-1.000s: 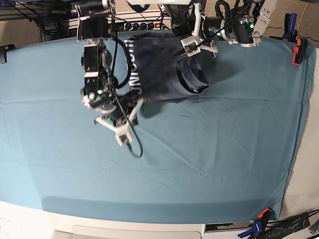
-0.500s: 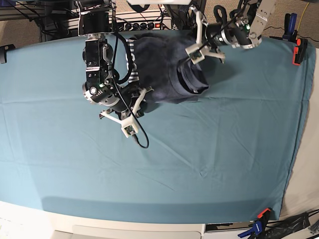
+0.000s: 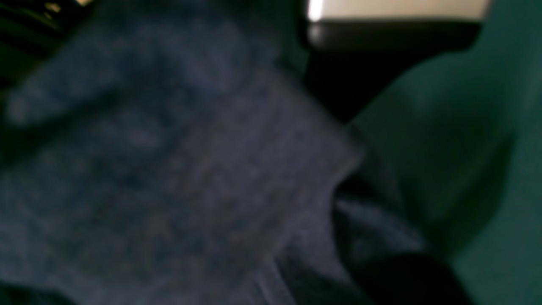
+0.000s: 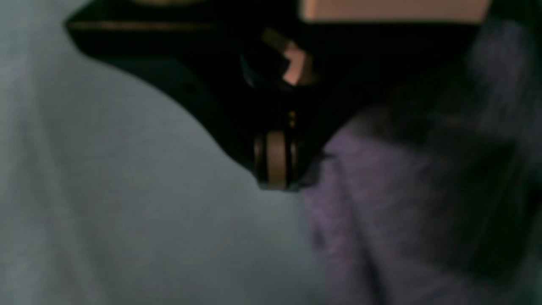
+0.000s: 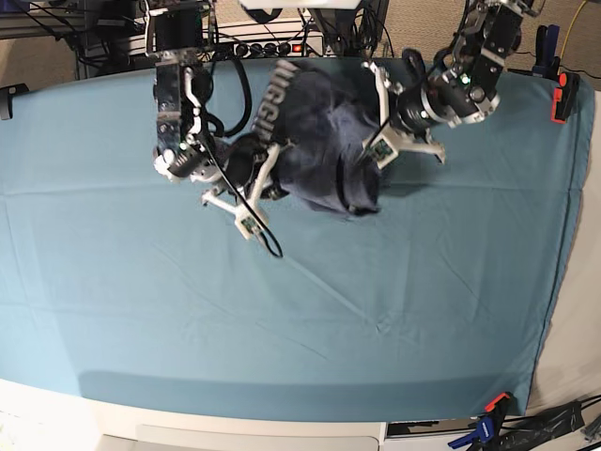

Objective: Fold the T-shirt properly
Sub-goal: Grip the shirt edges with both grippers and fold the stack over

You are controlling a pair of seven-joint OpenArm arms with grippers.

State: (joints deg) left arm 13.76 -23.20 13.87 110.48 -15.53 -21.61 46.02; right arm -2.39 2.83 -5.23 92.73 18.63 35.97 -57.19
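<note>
A: Shirt (image 5: 319, 141) — it is bunched now, lifted off the flat and hung between the two grippers at the far side of the cloth (image 5: 376, 310). A second ago it was spread wider and lay flatter.

B: Agreed. The left gripper (image 5: 376, 155) is seen pinching a hem edge; its jaws are closed on the shirt, with fabric trailing below and beside them. The right gripper (image 5: 268, 164) has been swung in from further out and is also closed on the shirt, the lettered part rising just above its jaws.

A: What is meant for the task?

B: A fold is judged to be under way: one side is being carried over the other. The lettering, flat before, is now tipped up.

A: And the wrist views?

B: Blurred. Dark fabric (image 3: 169, 169) close under the left jaws and purple-grey fabric (image 4: 402, 203) beside the right ones can be made out.
</note>
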